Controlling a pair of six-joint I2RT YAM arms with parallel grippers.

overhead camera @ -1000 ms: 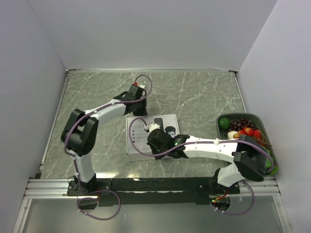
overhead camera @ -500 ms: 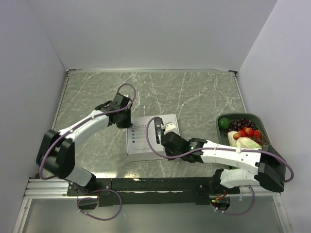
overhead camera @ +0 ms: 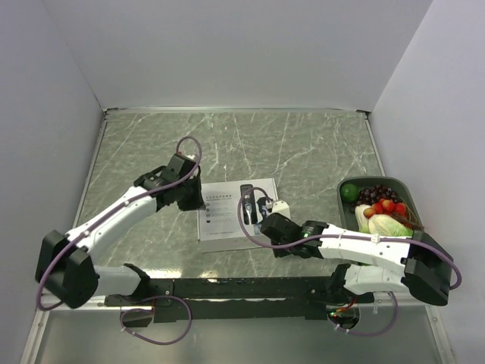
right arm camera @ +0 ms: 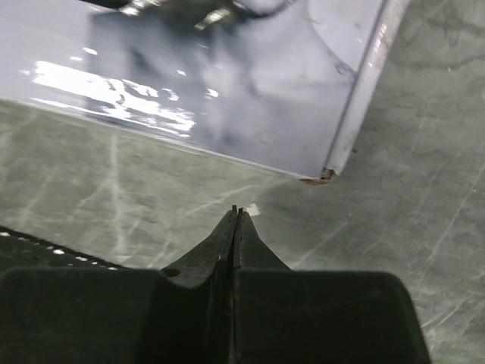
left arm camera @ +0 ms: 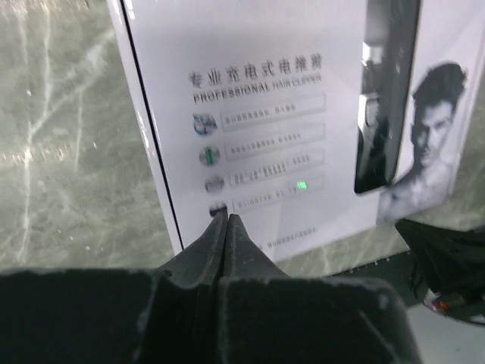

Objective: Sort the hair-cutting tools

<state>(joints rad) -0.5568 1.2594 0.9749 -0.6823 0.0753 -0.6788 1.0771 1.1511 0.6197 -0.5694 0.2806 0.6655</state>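
Note:
The hair-cutting tools are hidden as loose items. A closed white box (overhead camera: 227,212) lies flat mid-table, its lid printed with text, a man's face (left arm camera: 432,129) and a dark strip showing a clipper shape (left arm camera: 386,98); I cannot tell if that strip is print or window. My left gripper (left arm camera: 225,216) is shut and empty, its tips over the box's left part near the lid's text (overhead camera: 198,202). My right gripper (right arm camera: 237,210) is shut and empty, low over bare table just off the box's corner (right arm camera: 327,176), at the box's near right side (overhead camera: 267,230).
A green tray (overhead camera: 410,191) with grapes, tomatoes, a lime and other produce stands at the right edge, beside the right arm's elbow. White walls close the table on three sides. The black mounting rail (overhead camera: 227,288) runs along the near edge.
The left arm has swung from behind the box down to its left edge. The right arm has pulled back right and nearer, uncovering the box lid. Both grippers stayed shut.

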